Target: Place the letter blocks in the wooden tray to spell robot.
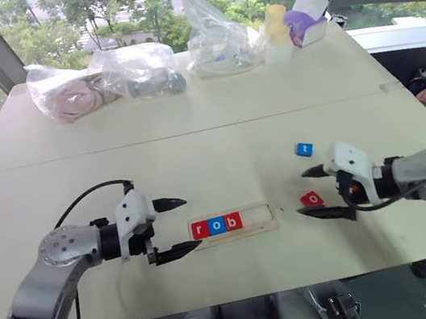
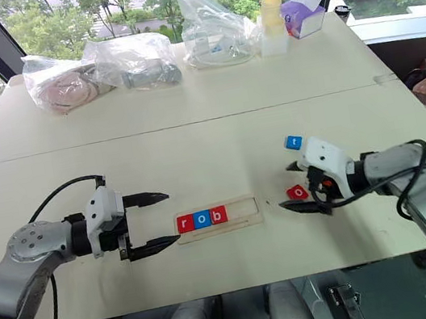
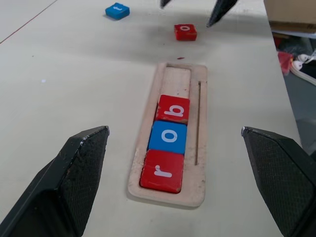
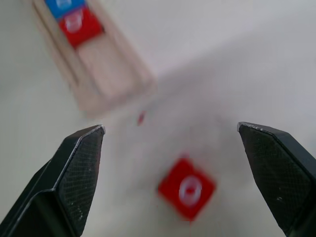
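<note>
The tray [image 1: 232,225] holds r, o, b, with two slots free. The right gripper [image 1: 322,191] has its fingers spread, empty, with the red o [image 4: 186,187] lying between them on the bench [image 1: 218,138]. Lower squarely, then pinch its sides. The left gripper [image 1: 174,228] waits with fingers apart beside the tray's r end.

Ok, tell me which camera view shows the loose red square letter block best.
The right wrist view: the loose red letter block lies large between the open right gripper's fingers, though blurred. The left wrist view shows it small but sharp, past the long light-wood tray. Both eye views show it small beside that gripper.
</note>
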Robot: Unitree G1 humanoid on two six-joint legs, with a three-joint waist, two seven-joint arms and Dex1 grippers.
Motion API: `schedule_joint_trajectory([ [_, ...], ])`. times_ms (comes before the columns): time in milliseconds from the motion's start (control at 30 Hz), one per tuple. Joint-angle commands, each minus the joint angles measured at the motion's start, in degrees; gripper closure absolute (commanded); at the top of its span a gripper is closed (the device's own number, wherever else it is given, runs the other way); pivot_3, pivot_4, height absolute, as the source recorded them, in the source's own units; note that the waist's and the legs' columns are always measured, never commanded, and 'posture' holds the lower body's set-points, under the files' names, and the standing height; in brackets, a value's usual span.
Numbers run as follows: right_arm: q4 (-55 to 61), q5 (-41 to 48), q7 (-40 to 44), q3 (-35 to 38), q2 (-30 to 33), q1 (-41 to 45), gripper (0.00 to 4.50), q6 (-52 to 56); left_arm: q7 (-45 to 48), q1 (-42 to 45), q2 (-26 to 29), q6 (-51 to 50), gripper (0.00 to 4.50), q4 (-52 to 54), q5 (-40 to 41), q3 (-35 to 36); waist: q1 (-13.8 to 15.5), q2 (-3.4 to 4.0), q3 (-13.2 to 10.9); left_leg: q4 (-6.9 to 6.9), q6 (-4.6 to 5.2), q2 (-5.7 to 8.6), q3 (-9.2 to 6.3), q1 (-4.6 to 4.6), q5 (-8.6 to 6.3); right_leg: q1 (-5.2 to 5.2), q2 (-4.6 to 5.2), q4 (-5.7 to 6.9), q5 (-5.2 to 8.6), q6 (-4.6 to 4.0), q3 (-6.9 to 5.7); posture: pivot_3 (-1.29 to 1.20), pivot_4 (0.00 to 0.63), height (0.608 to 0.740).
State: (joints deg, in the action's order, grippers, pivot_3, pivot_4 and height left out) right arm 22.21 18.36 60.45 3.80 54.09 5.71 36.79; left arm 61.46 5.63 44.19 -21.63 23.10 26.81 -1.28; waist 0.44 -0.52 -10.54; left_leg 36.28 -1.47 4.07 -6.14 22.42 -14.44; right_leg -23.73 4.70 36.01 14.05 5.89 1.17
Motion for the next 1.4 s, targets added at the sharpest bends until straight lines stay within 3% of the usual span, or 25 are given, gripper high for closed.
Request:
schedule_joint_trajectory([
  [33,1.6,0.5,-2.09,2.25,-0.31,-0.42,0.04,-0.63,0.31,1.06,-0.39,1.1,0.0,0.32,0.21,0.08,-0.07,0.0,0.0,0.02,0.0,0.0,0.01,0.0,0.0,0.0,0.0,0.01,0.0,0.0,0.01,0.0,0.15,0.74],
  [233,-3.6,-3.91,-1.83,-0.28,0.29,-2.22,0.04,-11.19,0.44,0.9,-0.72,1.19,0.0,0.31,0.08,-0.06,0.19,0.0,0.0,0.04,-0.01,0.01,0.01,0.0,0.01,0.03,-0.02,-0.01,-0.03,0.06,0.01,0.0,0.15,0.74],
  [467,-18.83,-8.72,8.73,-6.4,2.55,6.6,0.04,-29.24,0.91,1.42,-1.12,2.12,0.0,-0.85,-0.47,-0.57,-0.17,0.01,-0.02,0.06,-0.01,0.02,0.05,-0.06,0.01,0.09,-0.06,-0.02,-0.03,0.06,0.01,0.0,0.15,0.74],
  [700,-32.01,-13.82,13.28,-11.36,1.38,14.42,0.04,-41.03,0.11,-0.72,-1.1,2.14,0.0,0.34,-0.49,0.33,-0.32,0.01,-0.02,0.04,-0.01,0.03,0.04,-0.06,0.01,0.08,-0.07,-0.02,-0.07,0.14,0.01,0.0,0.15,0.74],
  [1200,-39.59,-17.25,16.78,-16.44,-3.99,21.54,0.04,-45.7,-0.41,-2.14,-0.13,1.91,0.0,1.25,-0.14,1.93,-1.31,0.0,0.0,0.04,-0.04,-0.01,-0.03,-0.2,0.03,0.19,-0.06,0.03,-0.07,0.11,0.01,0.0,0.15,0.74],
  [1267,-41.38,-17.61,17.15,-16.73,-4.28,22.26,0.85,-46.42,-0.68,-1.78,-0.11,1.59,0.0,1.24,-0.03,2.04,-1.3,-0.01,0.0,0.04,-0.04,-0.01,-0.03,-0.23,0.03,0.23,-0.06,0.03,-0.07,0.11,0.02,0.0,0.15,0.74],
  [1400,-43.41,-17.83,17.51,-16.96,-4.26,22.9,2.93,-46.74,-1.22,-1.49,-0.17,1.13,0.0,1.58,-0.01,1.97,-1.26,-0.01,0.0,0.06,-0.04,0.0,-0.02,-0.33,0.03,0.32,-0.06,0.03,-0.08,0.09,0.03,0.0,0.15,0.74],
])
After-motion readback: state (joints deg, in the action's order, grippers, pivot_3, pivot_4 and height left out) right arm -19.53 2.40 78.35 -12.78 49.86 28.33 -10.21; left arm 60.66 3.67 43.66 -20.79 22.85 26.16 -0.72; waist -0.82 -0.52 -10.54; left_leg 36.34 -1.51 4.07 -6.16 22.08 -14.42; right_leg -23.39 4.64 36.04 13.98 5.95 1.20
